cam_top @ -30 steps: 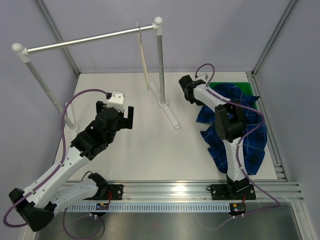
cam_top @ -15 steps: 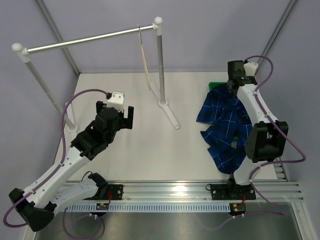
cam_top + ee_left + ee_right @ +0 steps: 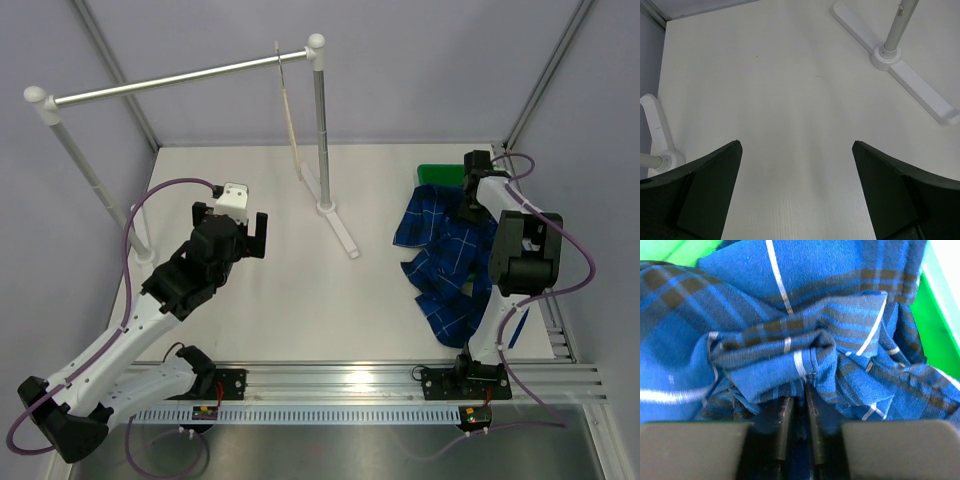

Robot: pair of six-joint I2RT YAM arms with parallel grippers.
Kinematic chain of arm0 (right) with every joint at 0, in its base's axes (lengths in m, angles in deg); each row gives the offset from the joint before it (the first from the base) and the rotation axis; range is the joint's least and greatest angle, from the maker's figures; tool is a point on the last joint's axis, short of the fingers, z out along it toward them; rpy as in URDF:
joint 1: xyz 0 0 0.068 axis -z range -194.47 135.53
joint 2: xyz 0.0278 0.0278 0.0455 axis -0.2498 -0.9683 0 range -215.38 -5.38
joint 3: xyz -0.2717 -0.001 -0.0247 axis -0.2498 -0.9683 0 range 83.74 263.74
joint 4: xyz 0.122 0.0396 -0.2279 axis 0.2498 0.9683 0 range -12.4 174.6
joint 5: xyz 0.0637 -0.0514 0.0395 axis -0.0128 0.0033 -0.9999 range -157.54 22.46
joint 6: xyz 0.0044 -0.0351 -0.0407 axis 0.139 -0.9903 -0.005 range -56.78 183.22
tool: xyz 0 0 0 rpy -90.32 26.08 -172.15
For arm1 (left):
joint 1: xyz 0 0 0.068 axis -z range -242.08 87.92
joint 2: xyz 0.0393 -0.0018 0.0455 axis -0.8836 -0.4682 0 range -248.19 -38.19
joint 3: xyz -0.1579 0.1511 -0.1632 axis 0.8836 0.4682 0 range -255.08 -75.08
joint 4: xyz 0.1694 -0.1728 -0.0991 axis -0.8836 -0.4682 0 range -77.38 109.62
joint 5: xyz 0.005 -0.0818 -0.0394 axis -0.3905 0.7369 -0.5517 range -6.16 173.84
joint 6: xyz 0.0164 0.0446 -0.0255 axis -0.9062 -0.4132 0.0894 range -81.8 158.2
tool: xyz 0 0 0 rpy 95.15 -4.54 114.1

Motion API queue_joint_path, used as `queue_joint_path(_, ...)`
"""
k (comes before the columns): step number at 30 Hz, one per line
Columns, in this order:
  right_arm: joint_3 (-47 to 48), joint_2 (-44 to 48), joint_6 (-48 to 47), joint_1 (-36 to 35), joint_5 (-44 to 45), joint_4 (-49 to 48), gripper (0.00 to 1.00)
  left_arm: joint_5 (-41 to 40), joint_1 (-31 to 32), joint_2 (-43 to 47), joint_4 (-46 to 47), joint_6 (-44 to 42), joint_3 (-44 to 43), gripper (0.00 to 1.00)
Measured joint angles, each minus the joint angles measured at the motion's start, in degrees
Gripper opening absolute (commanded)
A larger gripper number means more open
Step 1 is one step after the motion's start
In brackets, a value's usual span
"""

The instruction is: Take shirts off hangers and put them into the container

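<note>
Well, white table (image 3: 300, 300), pale lilac walls (image 3: 430, 60) round it. Rail (image 3: 170, 82) at back; hanger (image 3: 290, 120) bare, hooked near rail's R end. Shirt (image 3: 445, 255) crumpled R of rail, far part on green tray (image 3: 437, 174), rest spilling onto table. L gripper (image 3: 796, 145) wide open, empty, nearer than rail. R gripper (image 3: 800, 400) jaws narrow, shirt fold at tips; gripped or not, can't tell.
</note>
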Motion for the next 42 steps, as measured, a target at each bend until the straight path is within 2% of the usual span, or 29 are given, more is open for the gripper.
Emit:
queue_joint_path(4, -1.53, 4.85, -0.76, -0.31, 0.13, 0.00, 0.50, 0.00, 0.00, 0.00, -0.02, 0.00, 0.00, 0.99)
queue_joint_path(6, -1.66, 8.66, -1.40, -1.25, 1.11, 0.37, 0.54, 0.00, 0.00, 0.00, -0.02, 0.02, 0.00, 0.99)
queue_joint_path(7, -1.66, 10.91, -1.75, -2.32, 2.23, 0.28, 0.61, 0.00, 0.00, 0.00, -0.04, 0.00, 0.00, 0.99)
queue_joint_path(9, -1.64, 14.99, -2.23, -5.33, 4.20, 0.28, 0.65, 0.00, 0.00, 0.00, -0.04, 0.00, 0.00, 0.99)
queue_joint_path(12, -1.33, 19.87, -2.73, -12.41, 6.82, 0.22, 0.66, -0.02, 0.00, 0.00, -0.07, 0.00, 0.00, 0.99)
queue_joint_path(16, -1.03, 21.59, -2.69, -21.44, 8.04, -0.07, 0.67, -0.02, 0.00, 0.00, -0.07, 0.00, 0.00, 0.99)
queue_joint_path(21, -1.01, 18.27, -0.79, -26.99, 8.09, 0.11, 0.67, -0.02, 0.00, 0.00, -0.09, 0.02, 0.00, 0.99)
queue_joint_path(26, 1.49, 8.39, 2.14, -30.34, 8.24, 1.22, 0.67, -0.02, 0.00, 0.00, -0.22, 0.02, 0.00, 0.99)
queue_joint_path(34, 8.68, -5.92, 6.10, -30.97, 8.52, 5.22, 0.64, 0.00, 0.00, 0.00, -0.24, 0.02, 0.00, 0.99)
queue_joint_path(42, 12.52, -11.80, 7.98, -30.82, 11.04, 8.13, 0.62, 0.31, 0.00, 0.00, -0.24, 0.02, 0.00, 0.99)
